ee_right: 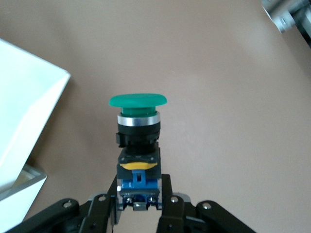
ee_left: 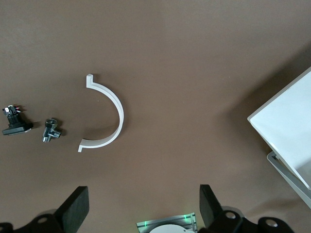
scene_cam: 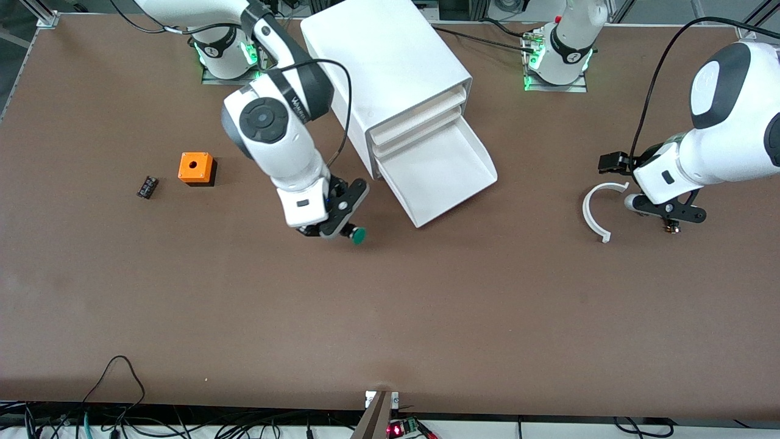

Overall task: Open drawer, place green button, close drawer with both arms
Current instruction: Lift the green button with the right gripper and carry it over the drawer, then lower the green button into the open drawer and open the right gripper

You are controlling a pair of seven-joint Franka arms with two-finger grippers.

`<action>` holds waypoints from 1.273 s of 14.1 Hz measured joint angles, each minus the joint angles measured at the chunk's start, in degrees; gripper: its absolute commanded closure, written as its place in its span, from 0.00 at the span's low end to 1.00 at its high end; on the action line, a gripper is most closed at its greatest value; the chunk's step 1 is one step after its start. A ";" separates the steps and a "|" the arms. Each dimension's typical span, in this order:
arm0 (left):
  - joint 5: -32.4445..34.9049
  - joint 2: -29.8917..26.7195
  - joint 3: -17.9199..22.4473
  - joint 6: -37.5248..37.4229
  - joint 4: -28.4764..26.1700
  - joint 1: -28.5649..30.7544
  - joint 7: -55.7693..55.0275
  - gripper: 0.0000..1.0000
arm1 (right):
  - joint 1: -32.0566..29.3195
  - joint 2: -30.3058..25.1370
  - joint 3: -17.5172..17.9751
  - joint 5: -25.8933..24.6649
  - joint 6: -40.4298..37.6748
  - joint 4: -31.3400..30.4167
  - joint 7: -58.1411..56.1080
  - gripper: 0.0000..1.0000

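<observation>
Over the bare table, at about seven o'clock from the drawer's (scene_cam: 440,174) open mouth, the right gripper (scene_cam: 341,221) holds the button (scene_cam: 357,234) in the air. Its fingers (ee_right: 167,196) are clamped on the blue lower body, and the green cap points away from the wrist.

So the first step looks done: the drawer stands pulled out of the cabinet (scene_cam: 384,61), its tray empty as far as the front view shows. The pick also looks done, since the button sits firmly between the fingers and clear of the table.

What is left, by my judgement, is the carry toward one o'clock, until the button is over the tray, then the release, then the push to close.

The left gripper (scene_cam: 669,210) waits over the table toward the left arm's end, just beside the white arc (scene_cam: 596,210). Its fingers (ee_left: 77,206) stand apart with nothing between them. It is well apart from the drawer, so closing will call for a long reach from that arm.

An orange cube (scene_cam: 195,167) and a dark block (scene_cam: 147,186) lie toward the right arm's end, at about nine o'clock from the right gripper.
</observation>
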 measured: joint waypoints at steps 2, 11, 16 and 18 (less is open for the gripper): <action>0.00 0.00 -0.09 -0.01 0.00 -0.03 0.00 0.00 | 0.51 0.04 1.25 -0.09 -0.04 0.44 -4.38 0.86; 0.00 0.00 -0.44 -0.05 0.04 -0.29 0.00 0.00 | 9.65 2.32 3.31 -4.98 -1.55 0.81 -15.62 0.86; 0.00 0.00 -0.45 -0.05 0.37 -0.31 0.00 0.00 | 15.46 4.74 3.49 -8.41 -2.40 0.93 -15.62 0.85; 0.00 0.00 -0.44 -0.05 0.51 -0.30 0.00 0.00 | 16.63 5.66 3.49 -11.05 -2.54 0.97 -15.62 0.85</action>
